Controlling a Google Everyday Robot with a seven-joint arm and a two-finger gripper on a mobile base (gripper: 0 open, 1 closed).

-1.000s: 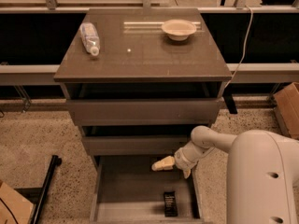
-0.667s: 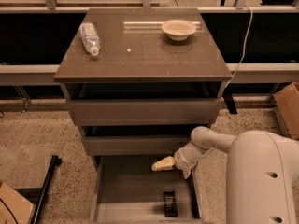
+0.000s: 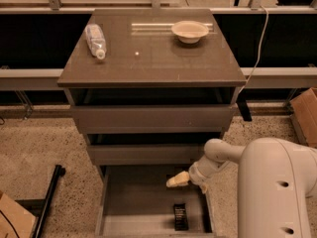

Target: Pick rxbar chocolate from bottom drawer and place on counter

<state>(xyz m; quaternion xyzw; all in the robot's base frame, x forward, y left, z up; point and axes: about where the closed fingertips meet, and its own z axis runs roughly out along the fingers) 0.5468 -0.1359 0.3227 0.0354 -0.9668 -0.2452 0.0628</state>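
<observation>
The bulky white robot arm point(image 3: 277, 182) reaches in from the right side of the cabinet. It crowds the right wall of the wide grey-brown bottom drawer point(image 3: 138, 202), which stands pulled out with its flat floor showing. A lift straight up from here could knock the wrist or forearm against the plain grey front of the middle drawer point(image 3: 143, 153), which overhangs the back of the open one.

The glossy grey-brown square tabletop point(image 3: 148, 63) has bare room along its front edge. The shallow cream bowl point(image 3: 189, 31) sits near the back edge, right of the middle. The clear plastic bottle point(image 3: 95, 39) lies on its side near the left edge, so a careless placing sweep might roll the bottle or nudge the bowl.

The pale cream gripper point(image 3: 177, 180) hangs over the drawer floor by the right wall, pointing mostly down. It is spread wide open.

The small flat black-wrapped rxbar chocolate point(image 3: 180, 216) lies on the drawer floor near the front right corner. It is nearer the front edge than the gripper and apart from it. Being thin and flat, it could slide toward the wall or front edge under a descending tip. A grasp taken off-centre might pinch only wrapper and drop it during the lift.
</observation>
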